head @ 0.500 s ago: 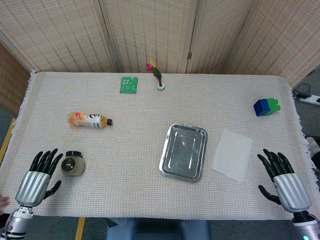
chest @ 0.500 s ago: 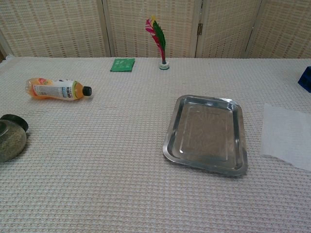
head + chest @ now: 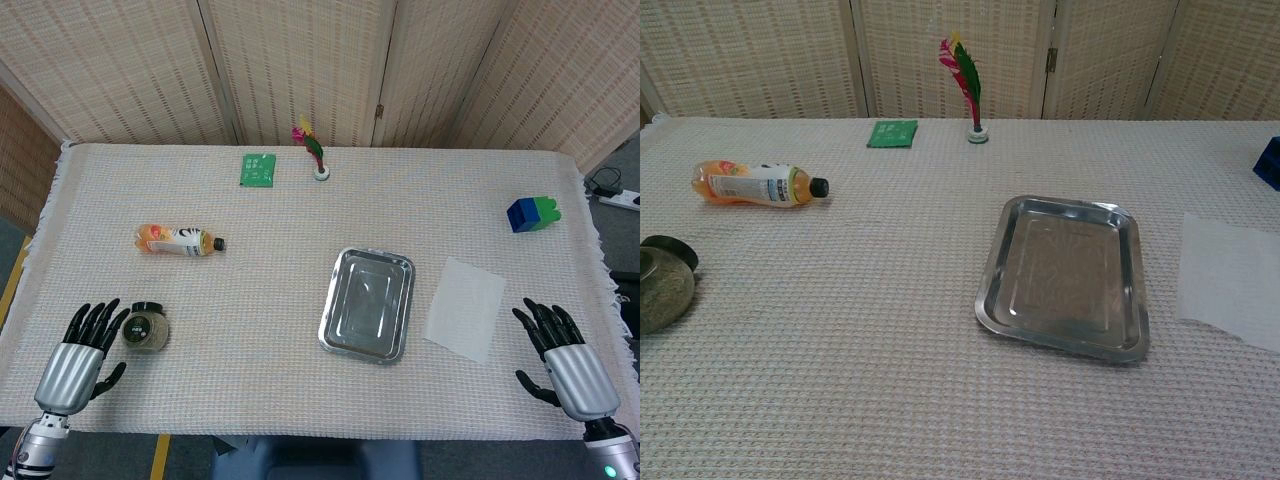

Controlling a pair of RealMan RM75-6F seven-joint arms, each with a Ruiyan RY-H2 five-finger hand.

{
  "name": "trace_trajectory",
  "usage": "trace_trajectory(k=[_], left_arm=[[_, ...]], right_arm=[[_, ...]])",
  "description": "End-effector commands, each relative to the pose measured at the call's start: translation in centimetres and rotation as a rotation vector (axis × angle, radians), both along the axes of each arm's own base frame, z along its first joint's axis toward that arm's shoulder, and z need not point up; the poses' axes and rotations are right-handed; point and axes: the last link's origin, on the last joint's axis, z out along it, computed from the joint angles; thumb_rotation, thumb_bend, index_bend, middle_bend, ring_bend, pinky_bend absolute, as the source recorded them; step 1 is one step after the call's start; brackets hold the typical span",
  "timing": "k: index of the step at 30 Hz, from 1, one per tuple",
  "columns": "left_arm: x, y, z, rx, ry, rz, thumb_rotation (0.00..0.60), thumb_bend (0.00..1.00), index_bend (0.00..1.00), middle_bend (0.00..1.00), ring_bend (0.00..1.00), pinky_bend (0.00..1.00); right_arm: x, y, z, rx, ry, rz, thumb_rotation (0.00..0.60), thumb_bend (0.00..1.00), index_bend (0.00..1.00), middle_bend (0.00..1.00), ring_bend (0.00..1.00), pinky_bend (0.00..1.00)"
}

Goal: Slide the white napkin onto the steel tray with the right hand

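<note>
The desk holds a shiny tray, and the napkin lies flat just right of it, thin, white and a bit tilted. The right hand hovers near the napkin's right side, fingers spread, holding nothing. The left hand, also spread, is far off.

"What covers the bench?"

"A white woven cloth. On it lie a steel tray, a white napkin just beside it, an orange bottle, a jar, a green packet, a feather toy and blue-green blocks."
</note>
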Motion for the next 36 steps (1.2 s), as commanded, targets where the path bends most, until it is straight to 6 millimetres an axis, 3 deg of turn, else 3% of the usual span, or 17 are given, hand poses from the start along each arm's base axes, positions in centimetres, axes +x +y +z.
trace_trajectory(k=[1, 10, 18, 25, 36], left_arm=[[-0.3, 0.2, 0.2, 0.004, -0.011, 0.017, 0.600, 0.36, 0.00, 0.00, 0.00, 0.00], [-0.3, 0.7, -0.3, -0.013, -0.005, 0.023, 0.600, 0.36, 0.00, 0.00, 0.00, 0.00], [-0.8, 1.3, 0.1, -0.005, -0.022, 0.044, 0.600, 0.36, 0.00, 0.00, 0.00, 0.00], [-0.8, 1.0, 0.3, -0.010, -0.020, 0.043, 0.600, 0.36, 0.00, 0.00, 0.00, 0.00], [-1.1, 1.4, 0.5, -0.012, -0.041, 0.055, 0.600, 0.36, 0.00, 0.00, 0.00, 0.00]], right_arm=[[-1.2, -0.8, 0.2, 0.006, -0.045, -0.020, 0.600, 0.34, 0.00, 0.00, 0.00, 0.00], [-5.3, -3.3, -1.3, 0.109, 0.000, -0.018, 0.600, 0.34, 0.00, 0.00, 0.00, 0.00], [-7.9, -4.0, -4.0, 0.086, 0.083, -0.015, 0.600, 0.34, 0.14, 0.00, 0.00, 0.00], [-9.1, -3.6, -6.2, 0.129, 0.052, 0.004, 0.600, 0.34, 0.29, 0.00, 0.00, 0.00], [-10.3, -4.5, -8.7, 0.105, 0.099, 0.040, 0.600, 0.34, 0.32, 0.00, 0.00, 0.00]])
